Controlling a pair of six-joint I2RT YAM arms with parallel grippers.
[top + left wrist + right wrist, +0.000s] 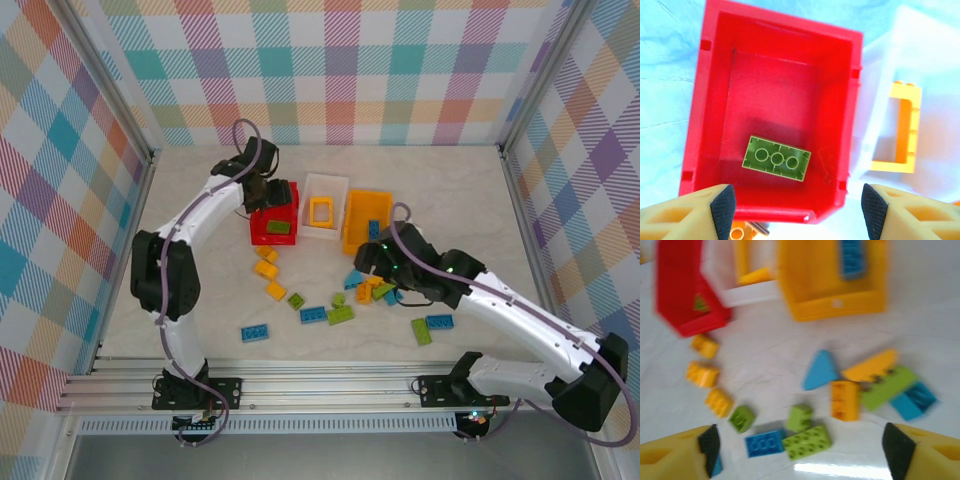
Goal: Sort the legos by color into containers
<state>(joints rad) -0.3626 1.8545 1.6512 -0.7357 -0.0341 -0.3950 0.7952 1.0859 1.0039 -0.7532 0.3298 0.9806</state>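
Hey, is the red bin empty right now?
Not empty: the red bin holds one green brick, lying flat on its floor.

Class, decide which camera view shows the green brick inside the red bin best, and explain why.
Left wrist: the green brick lies large and sharp on the floor of the red bin, its three round sockets plain. Top external gives a small green patch; right wrist, a blurred green speck.
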